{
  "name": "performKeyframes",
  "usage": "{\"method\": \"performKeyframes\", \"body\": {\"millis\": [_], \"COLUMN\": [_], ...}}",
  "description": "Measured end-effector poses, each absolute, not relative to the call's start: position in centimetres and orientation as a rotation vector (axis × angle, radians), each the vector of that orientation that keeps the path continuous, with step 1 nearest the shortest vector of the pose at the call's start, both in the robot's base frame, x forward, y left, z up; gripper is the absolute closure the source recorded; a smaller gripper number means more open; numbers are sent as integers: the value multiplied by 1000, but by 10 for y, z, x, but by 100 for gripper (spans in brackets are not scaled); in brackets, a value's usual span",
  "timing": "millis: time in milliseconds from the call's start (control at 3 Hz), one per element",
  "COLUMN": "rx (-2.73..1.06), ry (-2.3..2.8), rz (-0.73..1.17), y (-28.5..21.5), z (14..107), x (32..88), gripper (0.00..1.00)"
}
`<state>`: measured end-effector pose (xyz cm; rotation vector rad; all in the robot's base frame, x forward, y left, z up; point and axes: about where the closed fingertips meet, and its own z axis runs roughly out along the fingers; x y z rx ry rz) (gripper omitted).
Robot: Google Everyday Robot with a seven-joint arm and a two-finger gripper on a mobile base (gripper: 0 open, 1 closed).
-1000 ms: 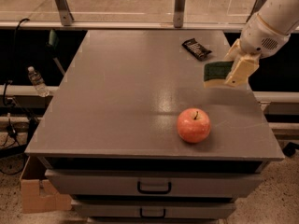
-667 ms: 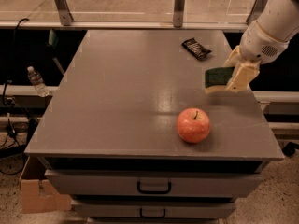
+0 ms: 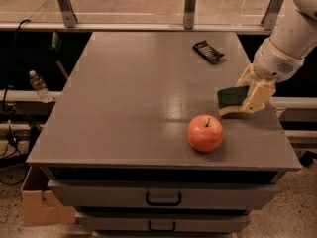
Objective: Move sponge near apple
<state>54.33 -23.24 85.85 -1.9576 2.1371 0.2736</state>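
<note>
The red-orange apple [image 3: 205, 132] with a short dark stem sits on the grey table [image 3: 129, 98] near its front right. My gripper [image 3: 246, 95] is to the upper right of the apple, shut on the sponge [image 3: 229, 100]. The sponge shows its dark green top and pale yellow underside and hangs tilted just above the table, a short way from the apple.
A small black snack wrapper [image 3: 208, 51] lies at the back right of the table. A metal rail with posts [image 3: 189, 6] runs behind the table. Drawers [image 3: 163, 198] sit below the front edge. A water bottle [image 3: 38, 86] and cardboard box [image 3: 39, 207] are at left.
My gripper has carried the sponge down and toward the front of the table, closer to the apple. The apple and wrapper have not moved.
</note>
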Motion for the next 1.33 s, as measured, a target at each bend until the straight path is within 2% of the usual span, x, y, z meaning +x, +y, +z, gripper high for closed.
{"method": "performKeyframes", "body": {"millis": [333,667,1333], "rx": [-1987,-2011,-2028], "ry": [2137,2142,2150], "rz": [334,370,390], "y": [-225,-221,-217], "z": [844,836,833], "x": [529,520,515], "gripper": [100,83,35]}}
